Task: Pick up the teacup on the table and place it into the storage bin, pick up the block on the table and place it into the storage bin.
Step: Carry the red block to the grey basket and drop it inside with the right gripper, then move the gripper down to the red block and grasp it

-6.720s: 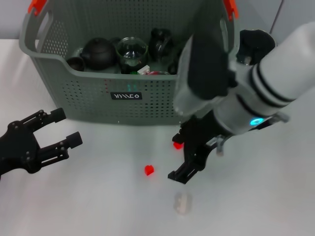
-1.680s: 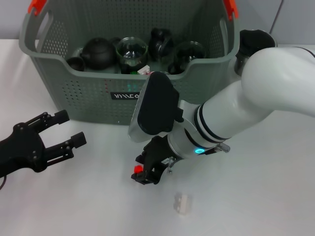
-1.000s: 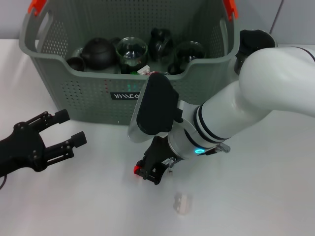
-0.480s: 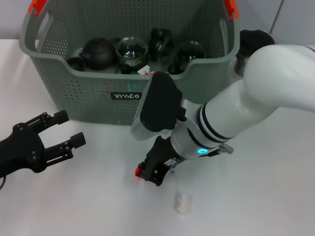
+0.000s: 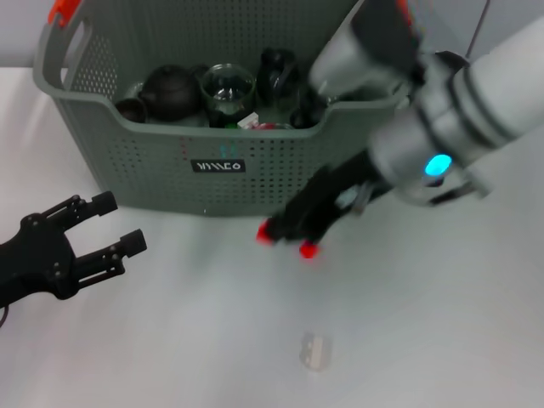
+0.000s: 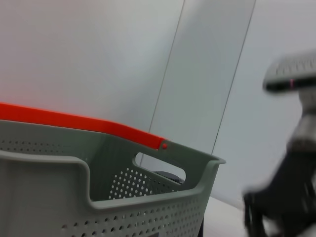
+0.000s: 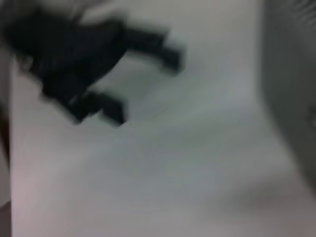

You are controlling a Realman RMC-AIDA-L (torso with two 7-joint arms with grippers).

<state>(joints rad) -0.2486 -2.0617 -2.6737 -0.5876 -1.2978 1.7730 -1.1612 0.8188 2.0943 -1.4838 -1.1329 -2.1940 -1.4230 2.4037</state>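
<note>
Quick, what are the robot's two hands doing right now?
Left gripper: open, holding nothing.
Right gripper: shut on the small red block.

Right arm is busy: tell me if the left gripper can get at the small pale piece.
Probably yes: left gripper, open, has only bare table between it and the pale piece.

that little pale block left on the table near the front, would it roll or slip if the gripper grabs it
The pale block looks short and squat, lying flat on the table, so it probably would not roll. It is small, likely light, and could skid if nudged. Its surface looks smooth, so a grip from the right gripper might slip unless centred.
</note>
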